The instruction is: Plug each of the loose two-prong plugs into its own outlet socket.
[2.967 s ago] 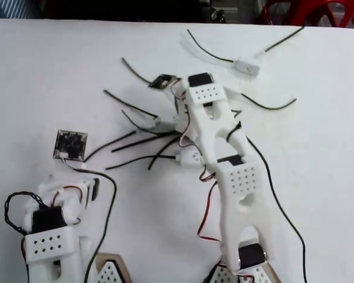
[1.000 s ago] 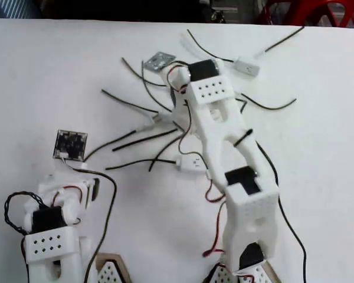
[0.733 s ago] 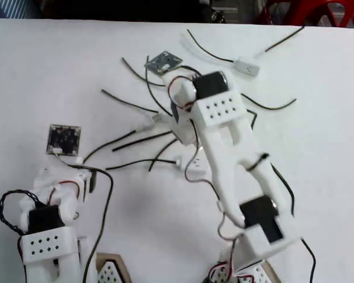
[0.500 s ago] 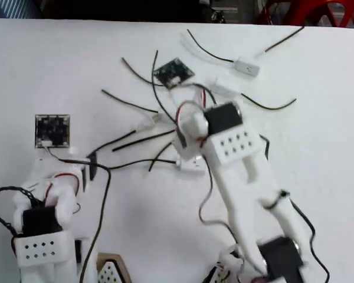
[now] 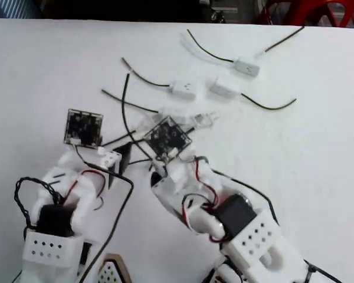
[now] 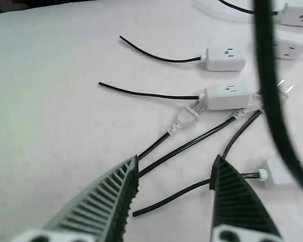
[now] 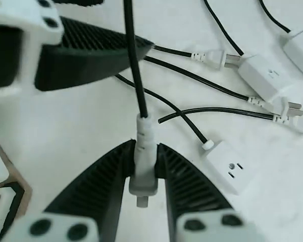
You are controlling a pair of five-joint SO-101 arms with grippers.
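Observation:
My right gripper [image 7: 144, 146] is shut on a grey two-prong plug [image 7: 141, 169], whose black cord [image 7: 133, 60] runs away over the table. In the high view the right gripper [image 5: 157, 173] sits near the table's middle front, with the cord [image 5: 125, 109] arcing toward the back. My left gripper [image 6: 175, 161] stands open just above the table, with nothing between its fingers, close beside the right one [image 5: 118, 158]. Ahead of it lie two white outlet sockets [image 6: 224, 58] [image 6: 227, 96] and a loose plug [image 6: 184, 118]. Another socket [image 7: 230, 165] lies beside the right gripper.
More white sockets [image 5: 183, 88] [image 5: 224, 88] [image 5: 246, 66] with short black leads lie toward the back. A loose plug [image 5: 206, 119] and several black cords cross the middle. Each arm's wiring loops near the front edge.
The right arm has pulled back from the far middle to the near centre, bringing a plug and its cord with it. The left arm has moved forward and rightward, close to the right gripper.

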